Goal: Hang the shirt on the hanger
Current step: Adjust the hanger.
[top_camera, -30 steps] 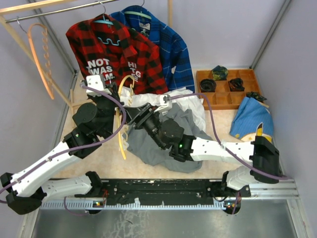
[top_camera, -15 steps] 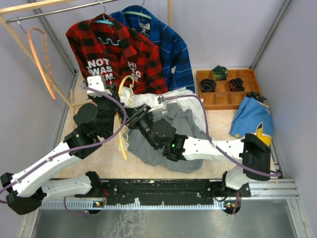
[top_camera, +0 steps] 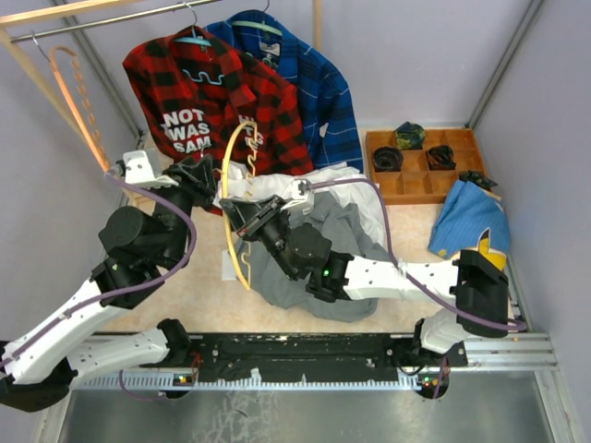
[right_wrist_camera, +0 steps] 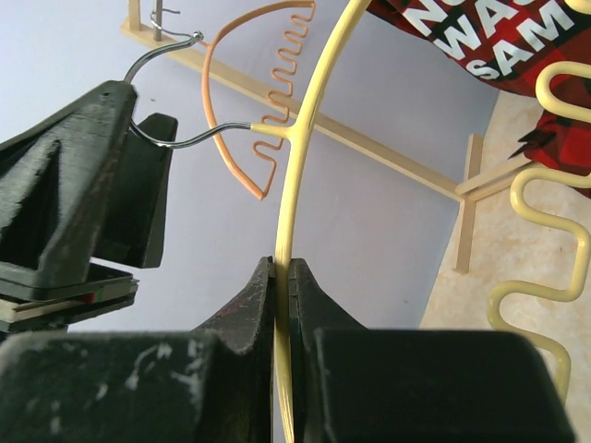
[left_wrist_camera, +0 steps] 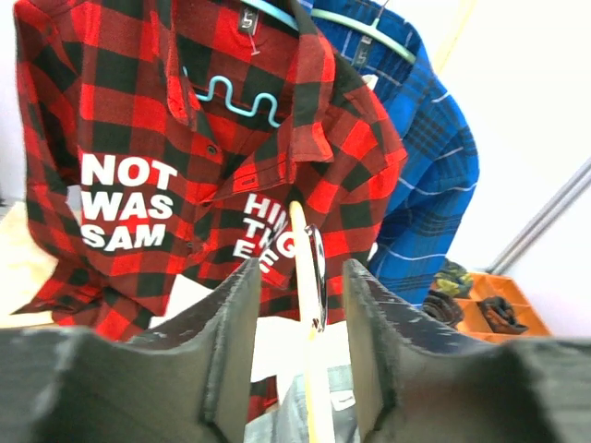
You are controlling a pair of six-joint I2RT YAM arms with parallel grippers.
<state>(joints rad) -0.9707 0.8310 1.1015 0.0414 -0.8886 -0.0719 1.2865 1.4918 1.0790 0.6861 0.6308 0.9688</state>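
The shirt (top_camera: 343,221) lies heaped on the table (top_camera: 199,295) under my right arm, not yet dressed. The hanger (right_wrist_camera: 309,120) has turned from nearly edge-on to show more of its face. My right gripper (right_wrist_camera: 283,277) clamps its curved arm. My left gripper (left_wrist_camera: 303,277), swung out leftward, stands open around the hook (left_wrist_camera: 319,277), so I judge the right carries it alone

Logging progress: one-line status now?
left end effector: open around hanger | right end effector: shut on hanger | shirt: on table, unhung

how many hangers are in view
4: pale yellow hanger in right tool; orange hanger on rack; one teal hanger in red shirt, another in blue shirt. Others may be hidden.
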